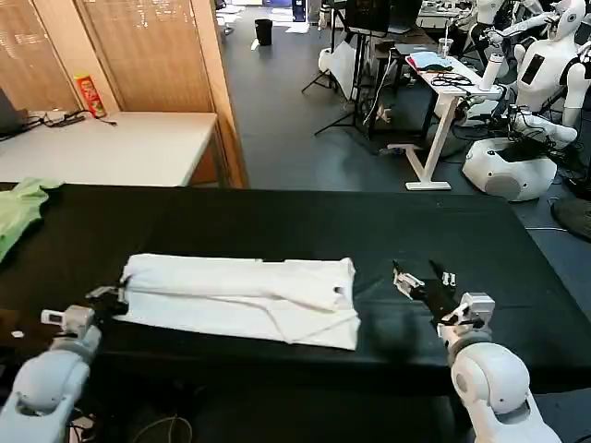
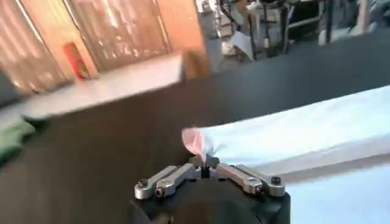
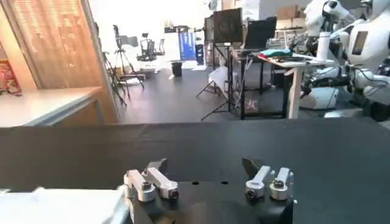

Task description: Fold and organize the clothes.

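The clothes are one white T-shirt (image 1: 240, 295), folded into a long strip with its plain side up, across the black table (image 1: 277, 221). At the strip's left end sits my left gripper (image 1: 114, 296). In the left wrist view that gripper (image 2: 205, 163) is shut, pinching the shirt's (image 2: 292, 131) edge at the corner. My right gripper (image 1: 423, 278) hovers low over the bare table just right of the shirt. Its fingers (image 3: 159, 165) are spread wide with nothing between them, so this gripper (image 3: 205, 165) is open, and the shirt's right end (image 3: 55, 207) lies beside it.
A light green garment (image 1: 18, 208) lies at the table's far left corner. Behind it stands a white table (image 1: 120, 148) with a red can (image 1: 90, 95). White robots (image 1: 531, 92) and a desk (image 1: 443, 74) stand farther back on the right.
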Robot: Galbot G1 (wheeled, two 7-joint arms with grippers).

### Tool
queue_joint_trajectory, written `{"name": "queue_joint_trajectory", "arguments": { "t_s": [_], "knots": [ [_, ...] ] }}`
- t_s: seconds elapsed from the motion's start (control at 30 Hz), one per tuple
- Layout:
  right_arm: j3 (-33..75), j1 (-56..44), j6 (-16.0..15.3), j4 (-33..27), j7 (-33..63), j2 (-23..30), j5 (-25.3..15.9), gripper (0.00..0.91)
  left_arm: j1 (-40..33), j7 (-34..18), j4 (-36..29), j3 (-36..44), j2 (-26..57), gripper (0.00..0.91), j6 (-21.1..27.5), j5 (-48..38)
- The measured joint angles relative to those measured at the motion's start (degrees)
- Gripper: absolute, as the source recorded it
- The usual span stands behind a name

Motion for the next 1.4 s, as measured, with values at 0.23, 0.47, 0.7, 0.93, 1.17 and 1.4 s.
{"name": "queue_joint_trajectory", "arguments": {
  "t_s": [0.23,0.47,0.7,0.93,1.17,1.4],
  "knots": [
    [0.23,-1.3,0.64,0.69,-0.73,1.04,-1.97,0.878,1.74,-2.68,-5.51,1.84,-1.48,0.0,3.79,-3.48],
    [0.99,-2.46,1.08,1.03,-1.18,1.9,-3.57,0.878,3.64,-5.4,-18.16,9.4,-9.22,0.0,7.42,-10.35],
    [2.81,-3.88,1.12,2.06,-1.59,1.83,-3.52,0.878,1.37,-7.01,-22.64,19.28,-15.89,0.0,9.11,-13.79],
    [3.26,-4.52,1.24,1.99,-1.95,2.4,-4.1,0.878,-0.67,-6.96,-22.16,25.99,-20.8,0.0,8.93,-14.85],
    [2.6,-4.53,1.24,1.54,-2.16,3.3,-5.28,0.878,-2.84,-6.86,-19.83,29.47,-24.49,0.0,8.62,-13.81],
    [2.44,-4.49,1.24,0.98,-2.17,3.58,-5.52,0.878,-4.96,-7.12,-17.97,31.64,-26.82,0.0,8.79,-13.84]
  ]
}}
